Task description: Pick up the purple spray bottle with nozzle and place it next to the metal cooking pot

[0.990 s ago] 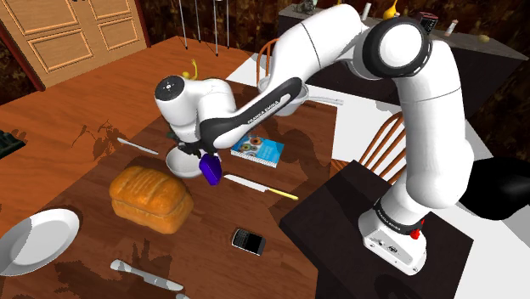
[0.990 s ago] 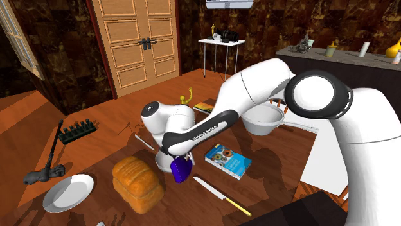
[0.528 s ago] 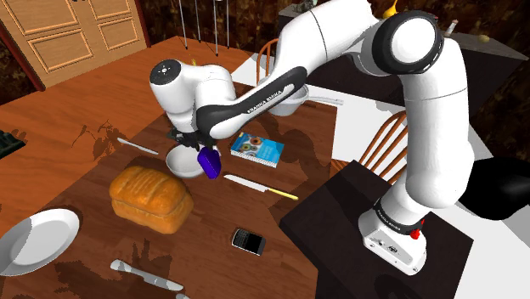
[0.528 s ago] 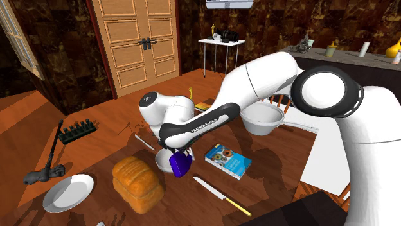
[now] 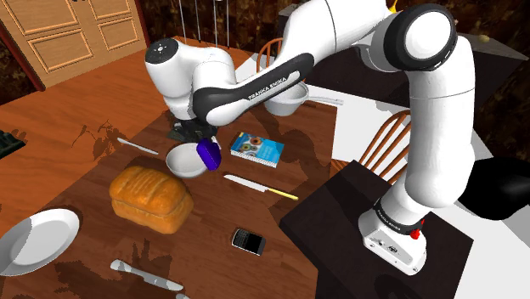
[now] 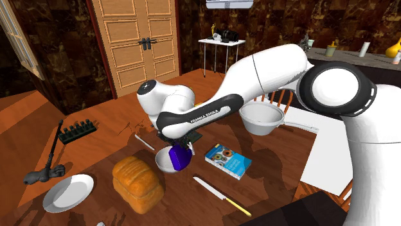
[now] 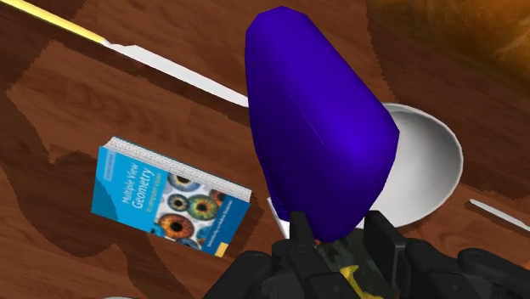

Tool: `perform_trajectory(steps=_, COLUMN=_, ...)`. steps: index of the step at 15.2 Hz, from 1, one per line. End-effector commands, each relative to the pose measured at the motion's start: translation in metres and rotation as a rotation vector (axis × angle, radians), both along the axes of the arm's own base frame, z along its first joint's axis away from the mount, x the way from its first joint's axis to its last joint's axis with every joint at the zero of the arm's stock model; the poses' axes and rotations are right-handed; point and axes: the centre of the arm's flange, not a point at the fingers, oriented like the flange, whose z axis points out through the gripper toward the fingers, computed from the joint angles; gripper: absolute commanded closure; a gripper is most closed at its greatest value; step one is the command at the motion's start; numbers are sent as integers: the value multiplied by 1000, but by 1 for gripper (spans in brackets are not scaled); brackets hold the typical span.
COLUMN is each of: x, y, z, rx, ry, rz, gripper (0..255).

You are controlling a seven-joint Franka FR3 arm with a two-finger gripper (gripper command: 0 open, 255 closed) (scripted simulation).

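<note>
The purple spray bottle (image 5: 208, 155) hangs above the wooden table, just over the edge of a white bowl (image 5: 183, 160). My black gripper (image 5: 200, 140) is shut on its upper end. In the second exterior view the purple spray bottle (image 6: 179, 158) dangles below the gripper (image 6: 182, 145). From the wrist, the purple spray bottle (image 7: 318, 136) juts out from between the fingers of the gripper (image 7: 340, 236), its nozzle hidden. The pale cooking pot (image 6: 262, 120) with a long handle stands farther along the table; the arm partly covers the pot (image 5: 287, 104) in the shoulder view.
A blue book (image 5: 257, 149) lies between bottle and pot. A yellow-handled knife (image 5: 259, 187), a bread loaf (image 5: 151, 198), a black phone (image 5: 248, 241) and a white plate (image 5: 34, 240) lie on the table. A wooden chair (image 5: 386, 144) stands by the stand.
The arm has risen and carried the purple bottle up off the table, drifting slightly toward the far side. The grip stays the same.
</note>
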Motion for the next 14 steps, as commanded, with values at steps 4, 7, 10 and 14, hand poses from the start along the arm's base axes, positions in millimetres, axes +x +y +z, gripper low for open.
perform_trajectory(steps=4, x=0, y=1, z=27, rx=0, ry=0, rz=0, gripper=255)
perform_trajectory(steps=7, x=0, y=1, z=43, rx=0, ry=0, rz=0, gripper=255)
perform_trajectory(steps=10, x=0, y=1, z=59, rx=0, ry=0, rz=0, gripper=255)
perform_trajectory(steps=14, x=0, y=1, z=80, rx=0, ry=0, rz=0, gripper=255)
